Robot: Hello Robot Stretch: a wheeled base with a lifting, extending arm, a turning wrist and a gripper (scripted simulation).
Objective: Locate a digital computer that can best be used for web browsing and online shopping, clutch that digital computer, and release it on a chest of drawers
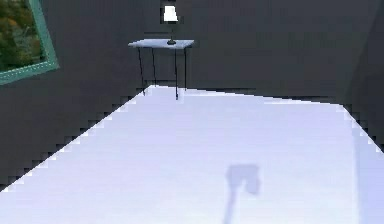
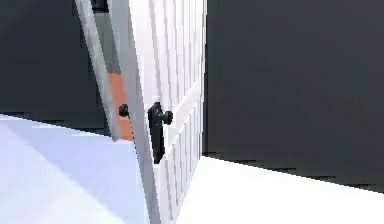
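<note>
The white panelled door [image 2: 175, 90] stands closest, ajar, running from twelve o'clock down to six o'clock in the middle of the arm side view. A black lever handle on a black plate [image 2: 160, 118] sits at the centre of its near edge. Just beside it at nine o'clock, a narrow orange strip [image 2: 120, 95] shows along the door's far edge, with a small dark knob [image 2: 125, 112] about halfway down it. Pale, smooth floor [image 2: 260, 195] spreads under the door from seven to four o'clock, and a plain dark grey wall [image 2: 300, 80] takes up the side from one to three o'clock.

Where the digital computer lies cannot be told from either view, and the gripper's state cannot be told either.

In the forward view the same pale floor [image 1: 200, 150] reaches from six o'clock up to the middle, meeting the dark grey walls [image 1: 280, 45]. At twelve o'clock, well apart from the camera and against the far wall, stands a small rectangular side table with a pale blue-grey top and thin black legs [image 1: 145, 43]. On its top, toward the one o'clock end, stands a little table lamp with a white shade on a dark stem [image 1: 170, 14]. At ten o'clock, on the side wall, hangs a teal-framed picture of green foliage [image 1: 15, 35], cut by the view's edge and well apart from the table.
</note>
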